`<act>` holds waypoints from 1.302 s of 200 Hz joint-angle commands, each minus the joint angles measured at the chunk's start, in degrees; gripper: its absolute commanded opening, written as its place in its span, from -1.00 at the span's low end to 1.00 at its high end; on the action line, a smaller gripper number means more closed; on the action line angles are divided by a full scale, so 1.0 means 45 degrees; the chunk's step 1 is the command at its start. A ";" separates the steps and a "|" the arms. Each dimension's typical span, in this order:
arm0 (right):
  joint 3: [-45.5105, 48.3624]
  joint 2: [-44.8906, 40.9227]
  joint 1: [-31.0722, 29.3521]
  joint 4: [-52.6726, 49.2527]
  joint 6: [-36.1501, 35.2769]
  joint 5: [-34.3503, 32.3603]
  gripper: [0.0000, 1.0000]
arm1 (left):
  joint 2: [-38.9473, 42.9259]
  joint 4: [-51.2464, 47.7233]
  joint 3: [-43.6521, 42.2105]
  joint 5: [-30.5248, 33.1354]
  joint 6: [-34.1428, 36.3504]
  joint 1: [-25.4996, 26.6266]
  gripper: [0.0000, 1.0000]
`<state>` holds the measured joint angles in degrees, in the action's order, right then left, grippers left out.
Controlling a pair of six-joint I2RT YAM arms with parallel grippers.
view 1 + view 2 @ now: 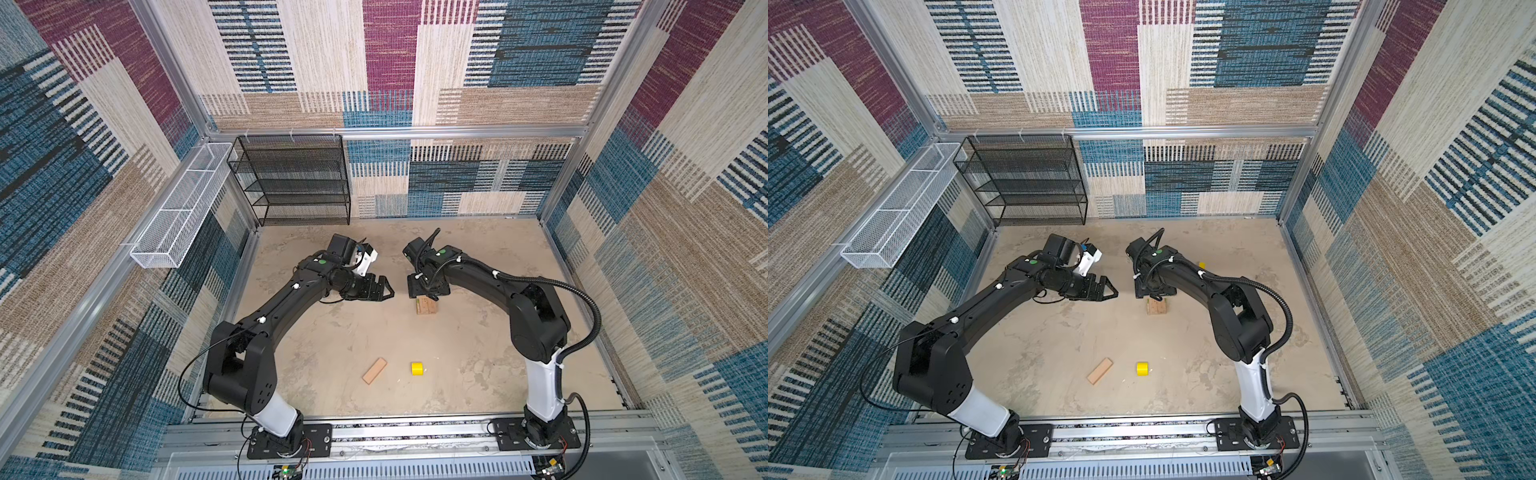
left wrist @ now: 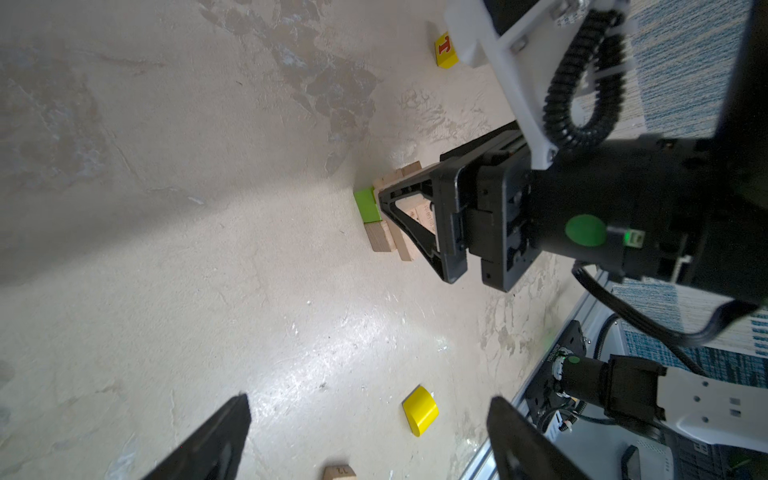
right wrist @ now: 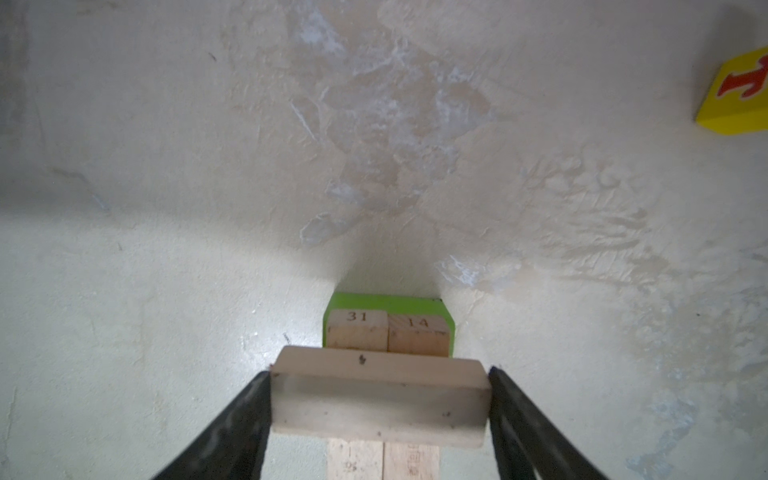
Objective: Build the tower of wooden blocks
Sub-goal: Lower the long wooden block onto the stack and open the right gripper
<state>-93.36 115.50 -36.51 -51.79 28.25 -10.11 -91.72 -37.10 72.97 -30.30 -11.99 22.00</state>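
**We hold a tan plank crosswise over the tower**

Our right gripper [image 3: 380,374] pinches the plank [image 3: 378,399] by its ends, so it spans the top two planks [image 3: 388,332] of the tower [image 1: 427,306] at right angles and bridges both. Whether it rests on them yet we cannot tell. Our left gripper [image 2: 370,401] hovers beside the tower, jaws wide and empty, clear of the placing. A loose plank [image 1: 374,370] and a yellow cylinder [image 1: 417,368] lie well apart from the tower, on its near side.

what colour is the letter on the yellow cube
Red, on the yellow cube; clearest in right wrist view.
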 commanded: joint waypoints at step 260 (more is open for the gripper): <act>-0.0359 0.0192 0.0222 -0.0209 -0.0534 0.0441 1.00 | -0.0239 -0.0160 0.0171 -0.0397 -0.0187 -0.0279 0.86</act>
<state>-94.50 116.68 -35.59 -52.38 26.00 -6.66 -92.86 -37.17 73.38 -31.70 -12.25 20.75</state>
